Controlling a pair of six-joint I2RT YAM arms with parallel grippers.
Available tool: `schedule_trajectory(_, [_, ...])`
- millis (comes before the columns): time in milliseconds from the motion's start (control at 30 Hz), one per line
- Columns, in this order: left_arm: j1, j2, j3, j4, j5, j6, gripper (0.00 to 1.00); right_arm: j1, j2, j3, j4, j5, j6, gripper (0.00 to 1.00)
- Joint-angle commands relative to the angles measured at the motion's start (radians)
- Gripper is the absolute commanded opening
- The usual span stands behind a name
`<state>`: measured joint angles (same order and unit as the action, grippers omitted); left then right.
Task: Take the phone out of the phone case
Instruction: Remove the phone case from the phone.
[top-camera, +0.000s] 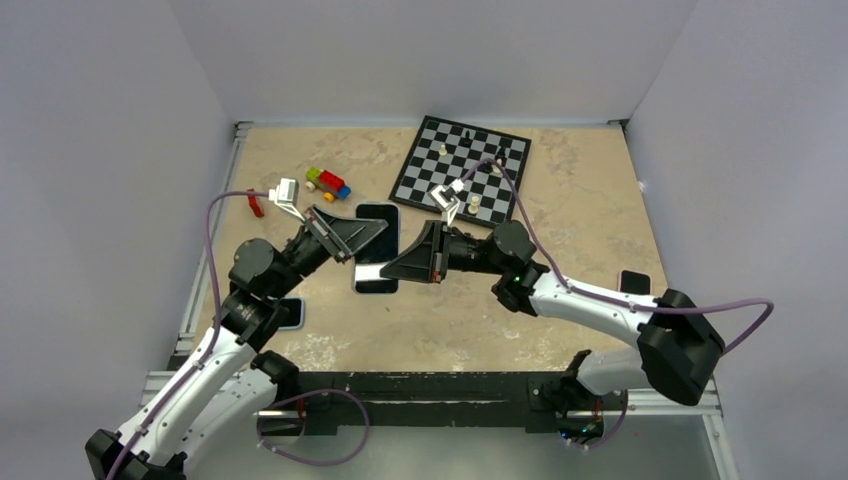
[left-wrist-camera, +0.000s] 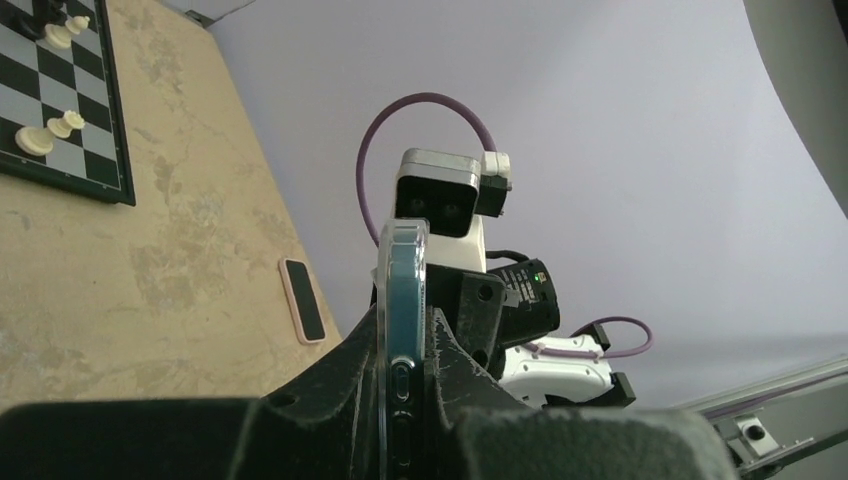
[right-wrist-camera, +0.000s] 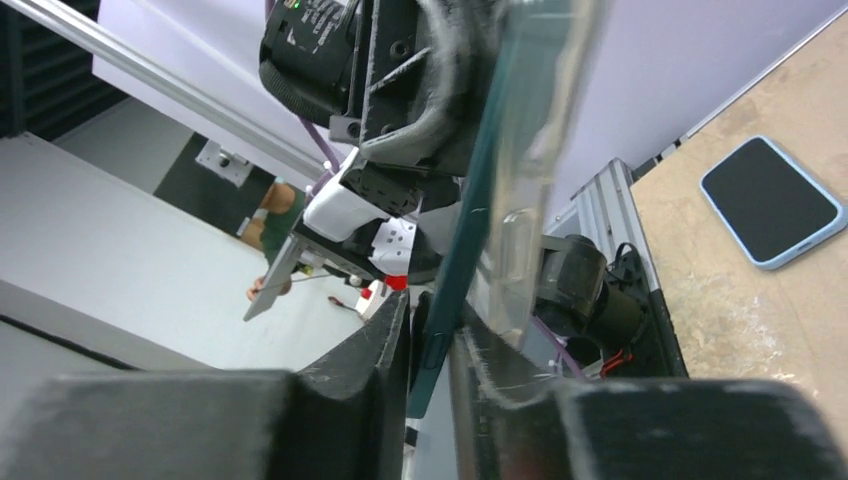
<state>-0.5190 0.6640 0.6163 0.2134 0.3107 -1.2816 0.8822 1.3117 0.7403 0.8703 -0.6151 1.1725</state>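
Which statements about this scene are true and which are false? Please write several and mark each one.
1. The left gripper and the right gripper both grip the cased phone. True.
2. The chessboard carries no pieces. False: several pieces stand on it.
3. A pink-cased phone lies flat on the table. True.
4. The toy car stands on the chessboard. False: it is on the table, left of the board.
5. The case on the held phone is opaque black. False: it is clear.
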Motion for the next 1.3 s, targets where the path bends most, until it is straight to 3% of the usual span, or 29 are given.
schedule_trajectory(0, [-0.021, -0.014, 0.027, 0.044, 0.233, 0.040, 0.11, -0.075, 0.012, 0.077, 0.099, 0.031, 0.018, 0.13])
schedule_trajectory(67, [-0.019, -0.017, 0.043, -0.007, 0.242, 0.092, 0.38, -0.093, 0.004, 0.047, 0.145, 0.012, 0.048, 0.01])
schedule_trajectory(133, [-0.020, -0.021, 0.041, -0.036, 0.243, 0.126, 0.59, -0.112, -0.003, 0.007, 0.215, -0.017, 0.093, 0.00])
schedule_trajectory(233, [-0.018, -0.022, 0.037, -0.041, 0.256, 0.176, 0.76, -0.136, -0.008, -0.038, 0.322, -0.072, 0.169, 0.00])
schedule_trajectory(333, [-0.018, -0.027, 0.045, -0.063, 0.274, 0.237, 0.84, -0.157, -0.025, -0.069, 0.377, -0.118, 0.217, 0.00])
schedule_trajectory(700, [-0.019, -0.155, 0.073, -0.297, 0.241, 0.489, 0.81, -0.174, -0.109, -0.091, 0.376, -0.228, 0.221, 0.00])
schedule_trajectory(933, [-0.019, -0.169, 0.040, -0.242, 0.314, 0.466, 0.83, -0.174, -0.129, -0.091, 0.364, -0.244, 0.210, 0.00])
schedule_trajectory(1267, [-0.019, -0.153, 0.037, -0.241, 0.324, 0.465, 0.70, -0.174, -0.101, -0.107, 0.480, -0.253, 0.274, 0.00])
